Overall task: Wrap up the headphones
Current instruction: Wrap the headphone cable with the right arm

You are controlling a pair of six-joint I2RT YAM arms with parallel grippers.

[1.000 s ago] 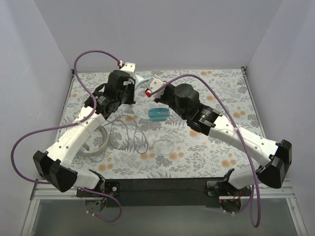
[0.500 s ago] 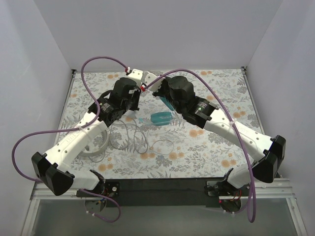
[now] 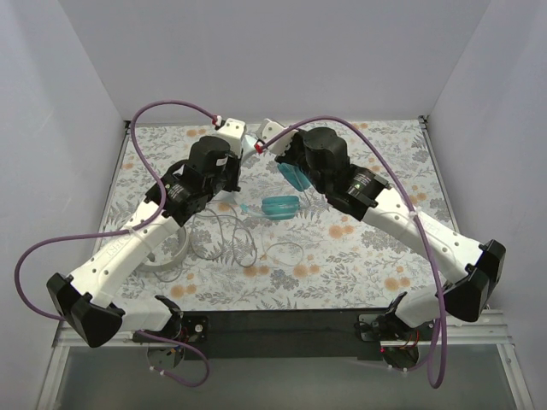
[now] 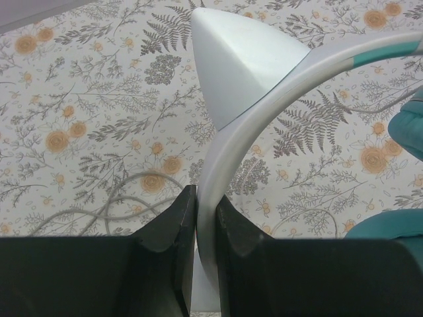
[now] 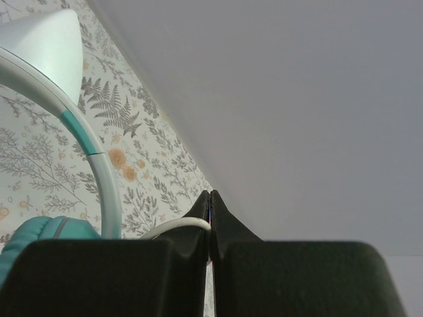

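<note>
The teal headphones hang tilted between my two wrists, one teal ear cup [image 3: 280,207] low over the table, the other [image 3: 295,178] higher. My left gripper [image 4: 206,198] is shut on their pale headband [image 4: 264,112]. My right gripper [image 5: 210,198] is shut on a thin white cable [image 5: 175,228] next to the headband [image 5: 92,148] and a teal cup [image 5: 39,234]. The white-grey headphones [image 3: 167,249] lie on the table, partly hidden under my left arm. Their thin grey cable [image 3: 229,237] lies in loose loops beside them.
The floral table [image 3: 376,256] is closed in by pale walls at the left, back [image 5: 297,99] and right. Thick purple robot cables [image 3: 162,109] arch over both arms. A small cable loop [image 3: 286,252] lies near the table's middle.
Both wrists have moved a little, the right one toward the back of the table, carrying the teal headphones with them. The right wrist has turned toward the back wall. Both grips are unchanged.
</note>
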